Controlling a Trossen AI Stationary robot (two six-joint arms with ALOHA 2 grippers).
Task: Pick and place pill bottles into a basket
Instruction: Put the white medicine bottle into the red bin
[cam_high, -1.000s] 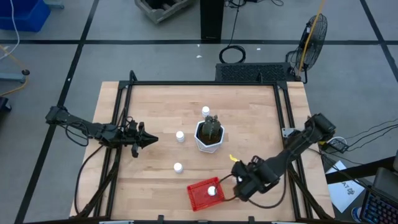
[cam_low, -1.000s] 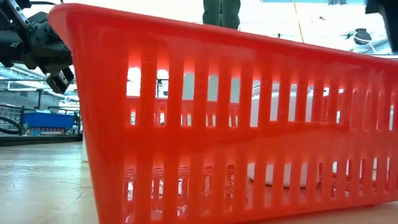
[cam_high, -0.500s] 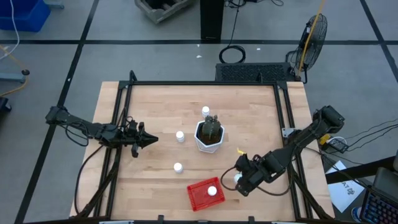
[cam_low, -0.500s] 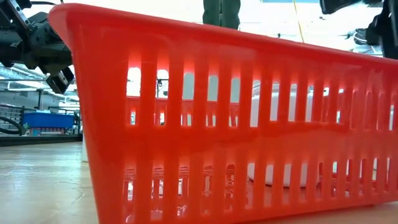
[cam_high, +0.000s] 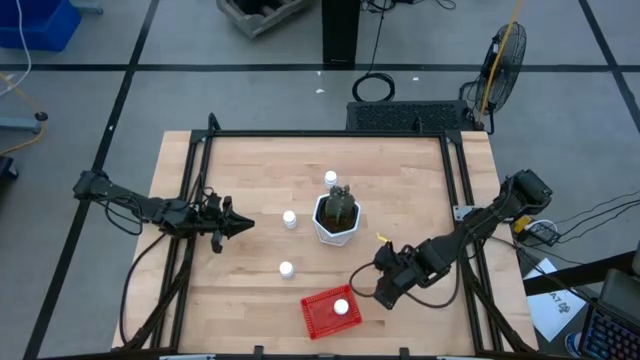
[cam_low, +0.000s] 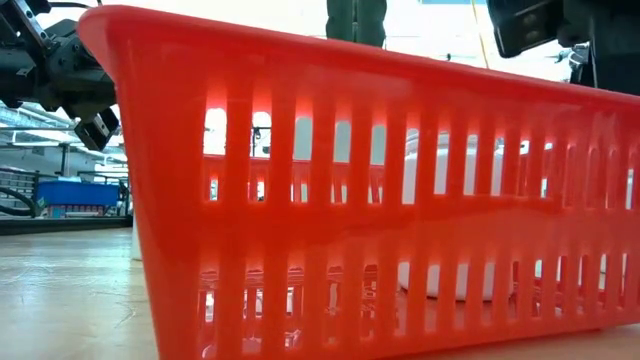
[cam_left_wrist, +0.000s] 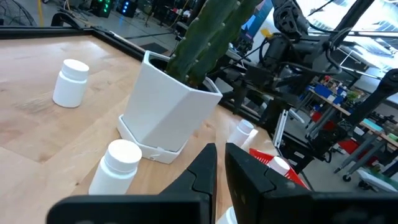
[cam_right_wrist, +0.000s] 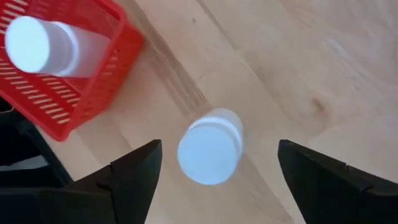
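Note:
The red mesh basket (cam_high: 326, 314) sits near the table's front edge with one white pill bottle (cam_high: 341, 307) in it. My right gripper (cam_high: 383, 290) hovers open just right of the basket. Its fingers stand on either side of an upright pill bottle (cam_right_wrist: 208, 147) on the table, apart from it. The basket (cam_right_wrist: 68, 74) also shows in the right wrist view. Three more bottles stand on the table (cam_high: 331, 178) (cam_high: 290, 218) (cam_high: 286, 268). My left gripper (cam_high: 238, 226) is shut and empty at the table's left.
A white hexagonal pot (cam_high: 336, 222) with a green cactus stands mid-table between the bottles; it also shows in the left wrist view (cam_left_wrist: 166, 106). A black frame (cam_high: 320, 135) borders the wooden table. In the low view the basket wall (cam_low: 350, 200) fills the picture.
My right gripper has moved a little away from the basket toward the table's far edge, and now shows more in the low view at the top right.

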